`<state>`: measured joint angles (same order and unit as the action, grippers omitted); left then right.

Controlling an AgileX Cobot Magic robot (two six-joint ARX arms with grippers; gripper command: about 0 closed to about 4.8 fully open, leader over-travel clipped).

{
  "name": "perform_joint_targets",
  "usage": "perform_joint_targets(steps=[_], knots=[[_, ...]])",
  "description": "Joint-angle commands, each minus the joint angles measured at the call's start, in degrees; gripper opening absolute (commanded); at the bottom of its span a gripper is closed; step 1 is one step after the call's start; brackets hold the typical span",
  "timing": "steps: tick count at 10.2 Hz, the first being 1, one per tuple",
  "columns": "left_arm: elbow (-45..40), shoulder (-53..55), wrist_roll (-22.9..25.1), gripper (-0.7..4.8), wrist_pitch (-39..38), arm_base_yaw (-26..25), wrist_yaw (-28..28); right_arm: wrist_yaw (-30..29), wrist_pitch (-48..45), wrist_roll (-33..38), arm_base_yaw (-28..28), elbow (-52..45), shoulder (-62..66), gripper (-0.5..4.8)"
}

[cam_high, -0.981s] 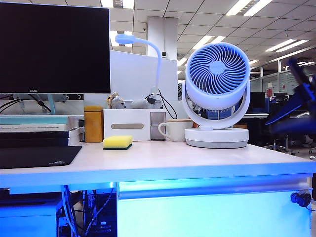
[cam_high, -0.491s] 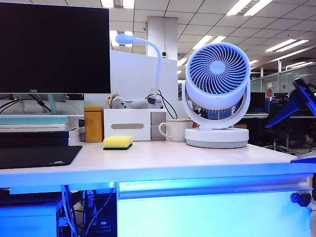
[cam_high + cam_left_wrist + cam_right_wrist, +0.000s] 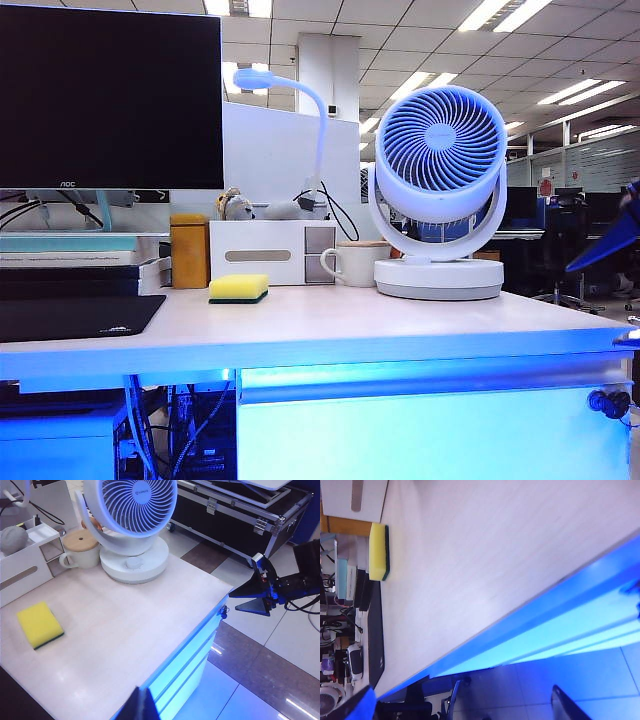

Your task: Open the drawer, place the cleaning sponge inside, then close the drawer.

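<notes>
The yellow cleaning sponge (image 3: 238, 288) with its dark green underside lies flat on the desk top, left of the mug; it also shows in both wrist views (image 3: 40, 625) (image 3: 379, 551). Under the desk edge, the blue-lit drawer (image 3: 430, 430) is closed, its black knob (image 3: 608, 403) at the right end. My right gripper (image 3: 462, 710) is open, off the desk's right corner and just outside the knob (image 3: 222, 612), touching nothing. One of its blue fingers (image 3: 612, 245) shows at the exterior view's right edge. My left gripper (image 3: 142, 706) is shut and empty, high above the desk's front edge.
A white fan (image 3: 440, 190), a mug (image 3: 355, 265), a white organizer box (image 3: 270, 252) and an orange box (image 3: 189, 250) line the back of the desk. A monitor (image 3: 110, 95) and black mat (image 3: 75, 315) fill the left. A black case (image 3: 240, 510) lies on the floor.
My right gripper has opened wide and dropped lower and further right at the desk's right end. The left gripper, sponge and drawer have not moved.
</notes>
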<state>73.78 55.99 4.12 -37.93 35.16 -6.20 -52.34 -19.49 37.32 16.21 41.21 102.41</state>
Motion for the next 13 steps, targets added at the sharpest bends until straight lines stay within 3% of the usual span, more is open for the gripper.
perform_joint_targets(steps=[1,5,11,13], knots=[[0.3,-0.1,0.2,-0.05,1.0,0.0,-0.1,-0.5,-9.1,-1.0,-0.1,0.2,5.9,4.79],[0.3,0.1,0.2,-0.05,0.9,0.0,-0.1,-0.3,-20.6,0.6,-0.1,0.2,11.8,4.79],[0.3,0.9,0.2,-0.05,0.8,0.0,-0.1,2.5,-24.7,0.6,-0.1,0.3,12.8,4.79],[0.2,0.9,0.1,-0.05,0.7,0.0,-0.1,0.5,-25.9,2.6,-0.3,3.3,16.0,4.79]])
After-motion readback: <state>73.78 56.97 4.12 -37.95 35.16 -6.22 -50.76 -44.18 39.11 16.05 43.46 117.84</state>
